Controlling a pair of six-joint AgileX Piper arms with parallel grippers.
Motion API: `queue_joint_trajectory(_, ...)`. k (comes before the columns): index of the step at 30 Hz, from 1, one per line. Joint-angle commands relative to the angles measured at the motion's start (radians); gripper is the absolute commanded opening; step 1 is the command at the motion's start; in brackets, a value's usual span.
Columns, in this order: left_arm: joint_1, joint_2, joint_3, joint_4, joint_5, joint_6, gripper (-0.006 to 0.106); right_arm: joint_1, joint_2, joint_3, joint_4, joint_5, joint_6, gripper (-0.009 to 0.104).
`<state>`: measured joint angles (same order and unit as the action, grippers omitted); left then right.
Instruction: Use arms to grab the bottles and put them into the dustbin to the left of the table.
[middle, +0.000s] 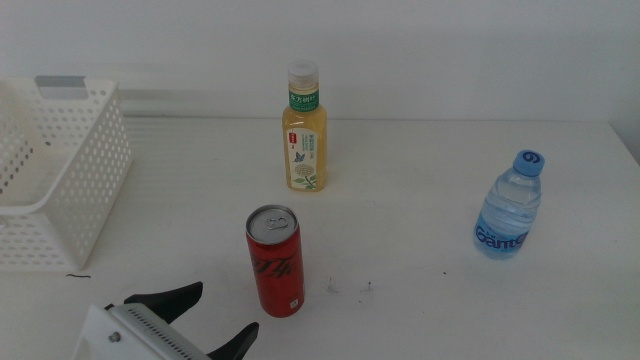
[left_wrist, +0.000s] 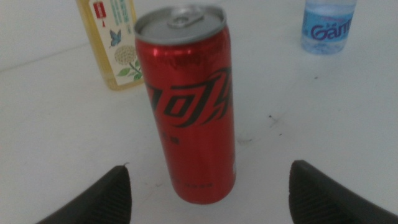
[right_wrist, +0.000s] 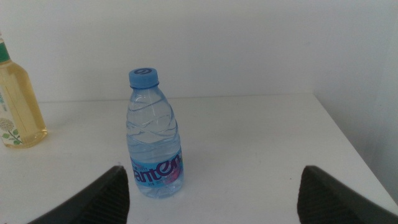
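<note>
Red soda can (middle: 274, 260) just beyond wide-spread left gripper (middle: 214, 318).

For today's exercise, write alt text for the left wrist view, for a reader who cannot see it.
A slim red soda can stands upright on a white table, centred ahead of the left tool, whose two dark jaws are spread wide and not touching it. Behind it stand a yellow tea bottle and a clear water bottle.

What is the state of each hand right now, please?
Left hand: open, empty, facing the red can without touching it.
Right hand: open, empty, facing the water bottle, not touching it.
</note>
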<state>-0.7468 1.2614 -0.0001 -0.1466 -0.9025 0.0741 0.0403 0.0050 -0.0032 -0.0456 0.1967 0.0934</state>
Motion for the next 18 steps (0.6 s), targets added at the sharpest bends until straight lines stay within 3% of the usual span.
queue_joint_trajectory(1, -0.001, 0.039, 0.000, -0.016, -0.052, -0.004, 0.083, -0.005, -0.005, 0.003, -0.004, -0.015, -0.004, 0.092)
queue_joint_trajectory(10, -0.001, 0.269, 0.000, -0.034, -0.304, -0.088, 0.083, -0.005, -0.005, 0.003, -0.004, -0.015, -0.004, 0.092)
queue_joint_trajectory(18, -0.001, 0.429, -0.098, -0.037, -0.319, -0.113, 0.083, -0.005, -0.005, 0.003, -0.004, -0.015, -0.004, 0.092)
